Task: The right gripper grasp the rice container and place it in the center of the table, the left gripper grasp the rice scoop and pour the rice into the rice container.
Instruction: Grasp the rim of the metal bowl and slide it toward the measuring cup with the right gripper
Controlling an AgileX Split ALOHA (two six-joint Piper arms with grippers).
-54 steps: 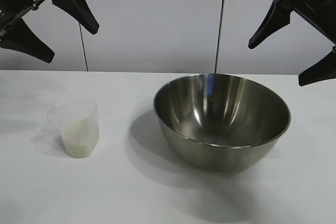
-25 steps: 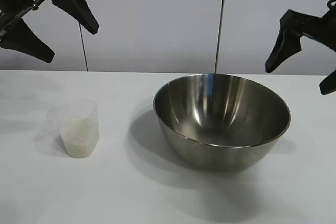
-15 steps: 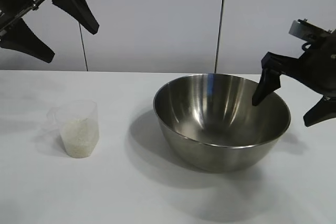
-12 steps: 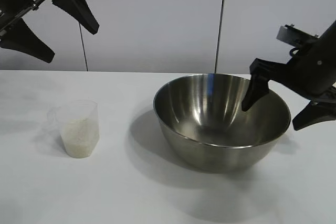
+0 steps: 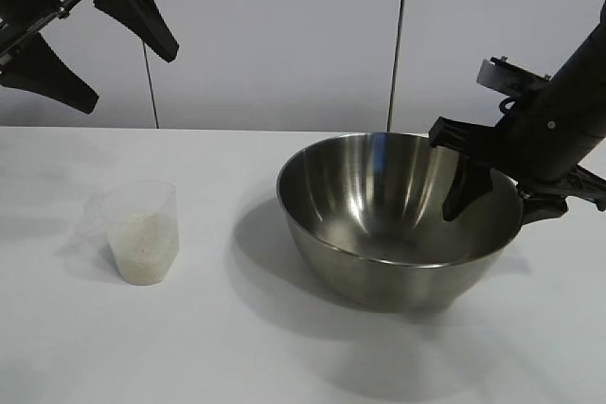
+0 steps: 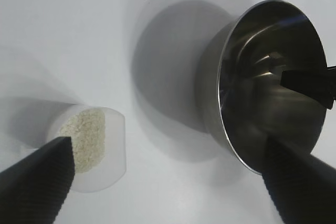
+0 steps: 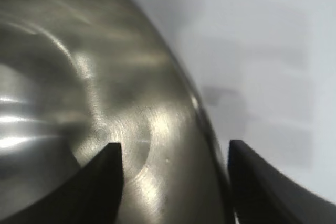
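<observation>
Your right gripper [image 5: 502,198] straddles the rice container [image 5: 398,219] rim at its 3 o'clock w/ jaws apart, not clamped; left gripper [image 5: 90,44] splayed wide, parked at table's [image 5: 237,347] 10 o'clock.

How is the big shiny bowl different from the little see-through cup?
The steel bowl is shiny metal; the plastic measuring cup is see-through. The bowl is much wider than the cup. The bowl is empty, while the cup holds white rice. The right gripper has one finger inside the bowl's rim and one outside; nothing touches the cup. Both stand upright on the white table.
</observation>
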